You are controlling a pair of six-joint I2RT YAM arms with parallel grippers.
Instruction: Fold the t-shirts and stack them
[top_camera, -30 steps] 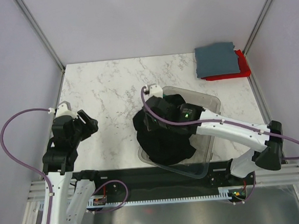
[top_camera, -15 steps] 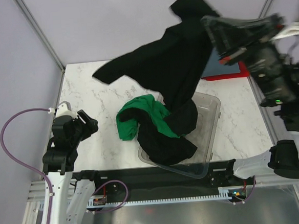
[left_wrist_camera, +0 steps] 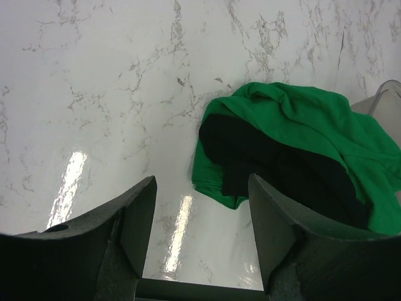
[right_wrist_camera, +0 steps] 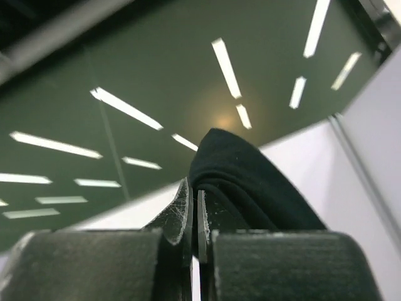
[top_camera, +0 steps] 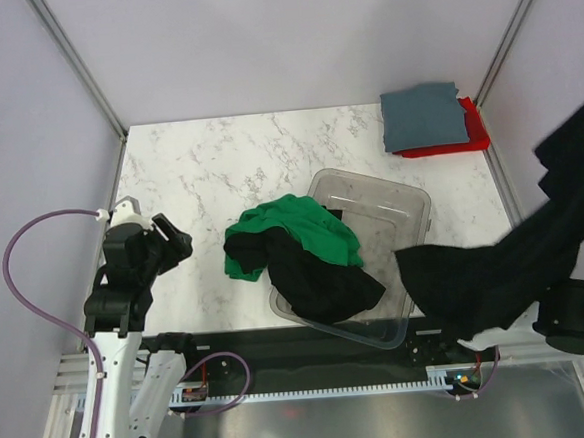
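We are at the step of pulling one garment out of the pile: the right gripper [right_wrist_camera: 193, 210] is pressed tight on a fold of the large black cloth t-shirt [top_camera: 497, 285], which hangs in the air at about 4 o'clock of the top view, draped past the near right corner of the white marble-patterned table [top_camera: 209, 175]. The gripper itself is out of that view. The left gripper [left_wrist_camera: 200, 188] hovers at 8 o'clock with its fingers spread and nothing between them, looking toward the crumpled green cloth t-shirt [top_camera: 298, 234], which spills over the 9 o'clock rim of the clear plastic bin [top_camera: 391, 207] with a second black t-shirt [top_camera: 322, 282] tangled on top of it. At 1 o'clock a folded slate grey-blue t-shirt [top_camera: 423, 117] lies on a red t-shirt [top_camera: 472, 136] — the stack begun. Next, we judge, the hanging shirt must come down onto the bare marble at 10 to 11 o'clock and be spread flat — likely with the left gripper catching a free edge.
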